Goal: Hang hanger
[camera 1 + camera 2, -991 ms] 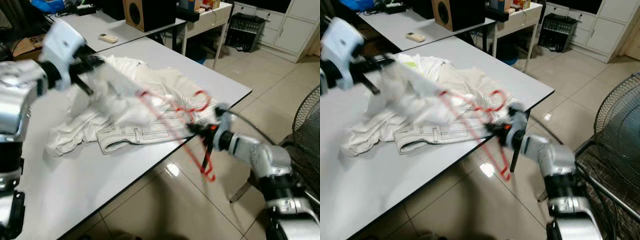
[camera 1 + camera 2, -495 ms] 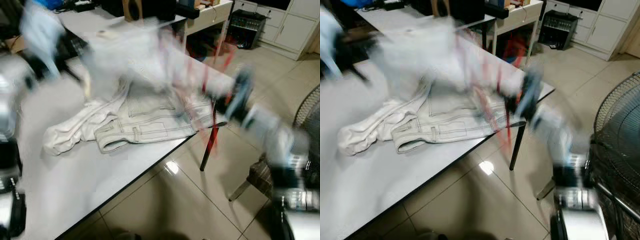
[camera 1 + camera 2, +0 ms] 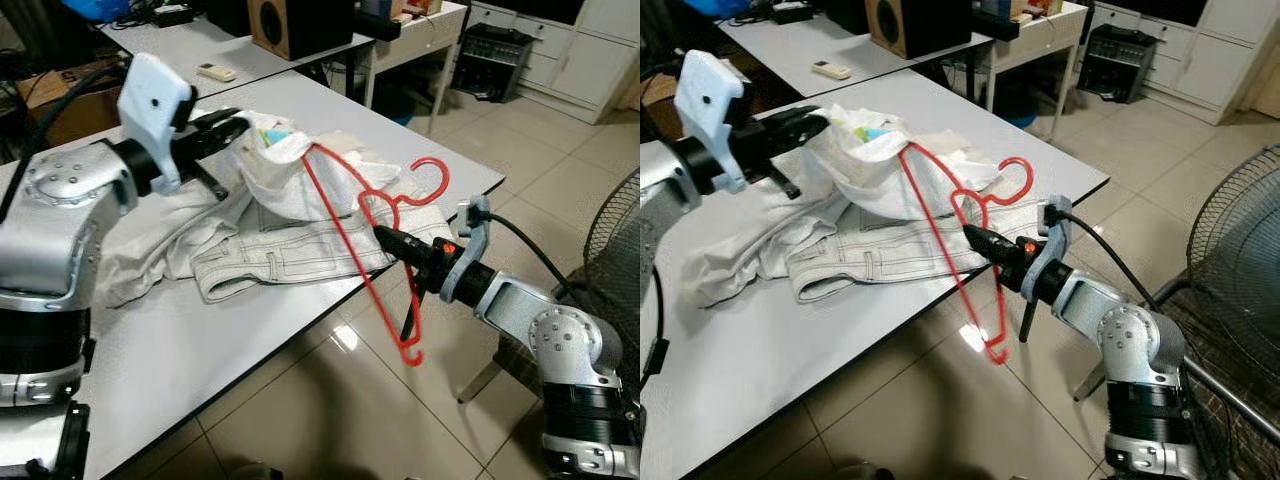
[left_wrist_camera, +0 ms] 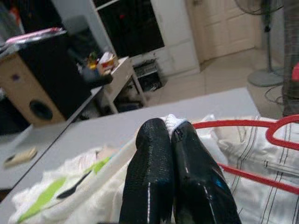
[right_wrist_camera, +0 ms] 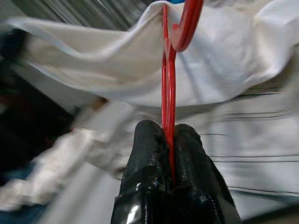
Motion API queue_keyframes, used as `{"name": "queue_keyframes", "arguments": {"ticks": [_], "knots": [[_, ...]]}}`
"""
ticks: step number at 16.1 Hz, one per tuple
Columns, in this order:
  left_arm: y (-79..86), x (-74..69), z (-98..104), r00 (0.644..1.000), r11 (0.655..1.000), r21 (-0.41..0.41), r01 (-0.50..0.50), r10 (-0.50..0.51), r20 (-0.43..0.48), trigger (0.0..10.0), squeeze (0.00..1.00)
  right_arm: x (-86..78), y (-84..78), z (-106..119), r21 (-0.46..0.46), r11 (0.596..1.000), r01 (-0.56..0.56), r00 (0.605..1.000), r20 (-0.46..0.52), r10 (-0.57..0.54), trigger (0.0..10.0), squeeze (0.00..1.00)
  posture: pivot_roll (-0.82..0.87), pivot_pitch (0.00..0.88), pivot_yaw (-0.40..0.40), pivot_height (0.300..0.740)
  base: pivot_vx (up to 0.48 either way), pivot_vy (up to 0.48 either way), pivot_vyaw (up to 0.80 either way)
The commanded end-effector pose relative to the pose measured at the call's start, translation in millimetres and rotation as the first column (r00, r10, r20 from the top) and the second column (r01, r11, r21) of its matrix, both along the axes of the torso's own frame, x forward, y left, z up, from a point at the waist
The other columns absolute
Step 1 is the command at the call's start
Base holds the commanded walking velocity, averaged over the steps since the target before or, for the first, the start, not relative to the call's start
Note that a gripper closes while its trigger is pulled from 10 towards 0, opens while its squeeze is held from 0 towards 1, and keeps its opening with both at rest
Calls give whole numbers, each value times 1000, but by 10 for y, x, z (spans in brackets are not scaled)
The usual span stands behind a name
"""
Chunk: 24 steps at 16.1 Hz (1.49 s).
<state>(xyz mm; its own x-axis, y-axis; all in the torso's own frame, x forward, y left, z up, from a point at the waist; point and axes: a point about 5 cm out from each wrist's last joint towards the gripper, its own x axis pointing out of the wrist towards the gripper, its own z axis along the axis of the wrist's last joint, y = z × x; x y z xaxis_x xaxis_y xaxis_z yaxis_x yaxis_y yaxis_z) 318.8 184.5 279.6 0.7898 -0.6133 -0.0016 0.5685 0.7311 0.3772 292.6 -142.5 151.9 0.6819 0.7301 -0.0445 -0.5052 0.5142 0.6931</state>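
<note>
A red wire hanger [image 3: 385, 255] hangs tilted over the table's right edge, its hook [image 3: 425, 185] up and one corner low above the floor. My right gripper [image 3: 385, 237] is shut on the hanger's wire, seen between the fingers [image 5: 154, 154] in the right wrist view. One arm of the hanger runs up to the edge of a white garment [image 3: 290, 175]. My left gripper [image 3: 240, 125] is shut on that garment's collar, holding it lifted above the table; its fingers [image 4: 159, 168] pinch white cloth. More white clothing [image 3: 290, 260] with dark stitching lies under it on the table.
The white table [image 3: 200, 350] ends at a front edge with tiled floor below. A second table [image 3: 190, 45] behind holds a speaker [image 3: 285, 25] and a remote [image 3: 216, 74]. A fan [image 3: 615, 240] stands at the right.
Both arms swung with the garment and hanger in a blur, then the right one rose a little and the left one moved level. The garment is now held lifted by its collar, with the hanger's arm still outside it.
</note>
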Motion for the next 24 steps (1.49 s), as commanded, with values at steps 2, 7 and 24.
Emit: {"name": "queue_keyframes", "arguments": {"ticks": [2, 7, 24], "knots": [[-65, -47, 50, 998, 999, 33, 40, -42, 54, 0, 0, -52, 62, -3, 53, 998, -36, 999, -38, 38, 10000, 0, -64, 0, 59, 740, 0, 0, 0], [-62, -72, 144, 990, 1000, -10, 6, -4, 144, 0, 0, -134, 114, -180, 60, 997, -44, 984, -170, 54, 10000, 0, -55, 0, 49, 740, 0, 0, 0], [-158, -225, -320, 975, 956, 192, 221, -210, -77, 0, 0, -70, -81, -192, 167, 974, 155, 956, -272, -106, 10000, 0, -50, 0, 39, 740, 0, 0, 0]]}}
